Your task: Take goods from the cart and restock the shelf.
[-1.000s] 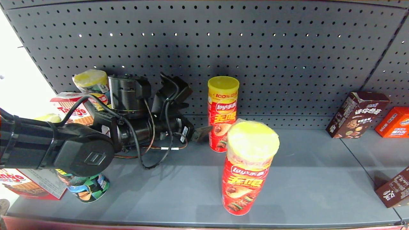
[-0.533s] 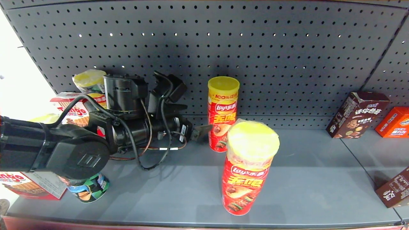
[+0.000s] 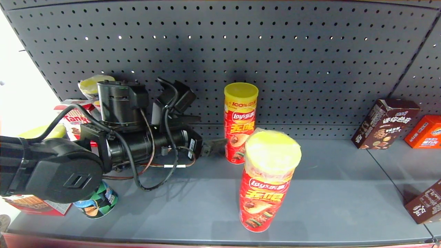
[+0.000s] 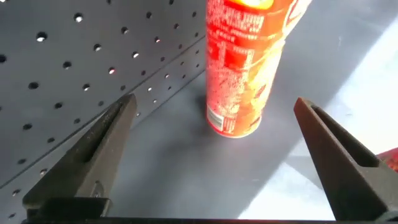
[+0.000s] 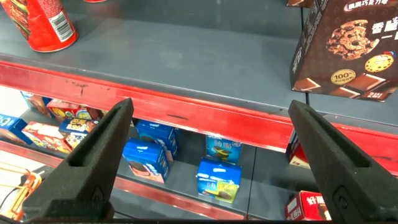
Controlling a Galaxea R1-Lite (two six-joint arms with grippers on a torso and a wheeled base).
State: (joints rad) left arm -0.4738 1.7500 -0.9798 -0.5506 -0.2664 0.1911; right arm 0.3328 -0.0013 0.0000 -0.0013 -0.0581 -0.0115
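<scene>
At the left end of the shelf [image 3: 193, 206], the left arm [image 3: 137, 148] has been drawn back leftward over the last second. It now lies above the green can [image 3: 98, 203] and in front of the wafer boxes [image 3: 74, 119]. The left jaws are seen spread wide and empty, and their tips have been eased slightly away from the rear chip can [image 3: 240, 122]. That can is left standing upright close to the pegboard [image 3: 310, 69], just beside the tips and not clamped by them. From this it may be judged that the can has been released in place and that the arm is being cleared for another trip to the cart. Nearer the front edge, a second chip can [image 3: 268, 179] stands upright, apart from the first. Further right, a brown box and an orange one are kept at the back. The right jaws are held wide apart and empty, facing the red front edge [image 5: 186, 102] of the shelf, so nothing has yet been fetched on that side.
</scene>
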